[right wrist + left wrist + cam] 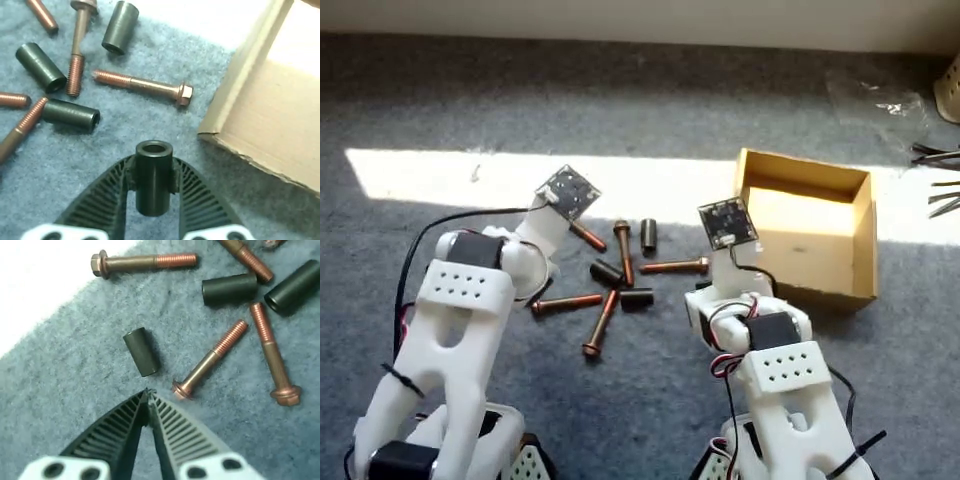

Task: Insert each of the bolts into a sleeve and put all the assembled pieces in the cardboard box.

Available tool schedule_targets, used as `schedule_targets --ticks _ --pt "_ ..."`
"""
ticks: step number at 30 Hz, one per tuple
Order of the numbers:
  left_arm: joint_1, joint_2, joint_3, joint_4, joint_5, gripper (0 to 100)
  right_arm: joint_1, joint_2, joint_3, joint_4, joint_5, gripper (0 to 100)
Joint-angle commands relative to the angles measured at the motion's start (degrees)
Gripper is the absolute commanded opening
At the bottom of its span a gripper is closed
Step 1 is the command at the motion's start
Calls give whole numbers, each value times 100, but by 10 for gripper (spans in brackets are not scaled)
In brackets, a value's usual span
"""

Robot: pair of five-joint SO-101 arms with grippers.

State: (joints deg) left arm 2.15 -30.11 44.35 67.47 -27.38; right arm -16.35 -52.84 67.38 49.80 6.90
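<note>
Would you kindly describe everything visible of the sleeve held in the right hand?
The sleeve is a short, dark, matte cylinder with an open bore at its visible end. It is clamped between the ribbed black fingers of the right hand, its axis across them, over grey carpet, near the cardboard box.

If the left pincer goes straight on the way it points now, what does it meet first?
Probably the black sleeve lying just ahead of the left pincer, though depth is unclear and it may touch the carpet first.
</note>
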Motion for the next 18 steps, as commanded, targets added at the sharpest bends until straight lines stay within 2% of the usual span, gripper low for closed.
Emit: schedule_targets --ticks 1,3,5,8,9,12,14,18 --pt "101 514 -365 -88 -1424 8 84 -127 -31 -303 -18 4" --pt "101 673 -365 -105 -1952 8 84 -127 -22 -347 -18 4" --pt "101 725 -365 -281 -2180 8 84 -127 -22 -347 -9 4" --pt "101 725 -374 -879 -2127 8 84 -127 -22 -365 -9 4" --pt "119 743 -374 -1125 -1890 8 84 -127 -22 -365 -9 4" --pt "207 769 -365 -1679 -290 8 84 -127 -22 -365 -9 4" --pt "330 769 -356 -1732 967 8 84 -127 -22 -365 -9 4" --pt "549 769 -374 -1846 2822 8 92 -127 -22 -365 -9 4"
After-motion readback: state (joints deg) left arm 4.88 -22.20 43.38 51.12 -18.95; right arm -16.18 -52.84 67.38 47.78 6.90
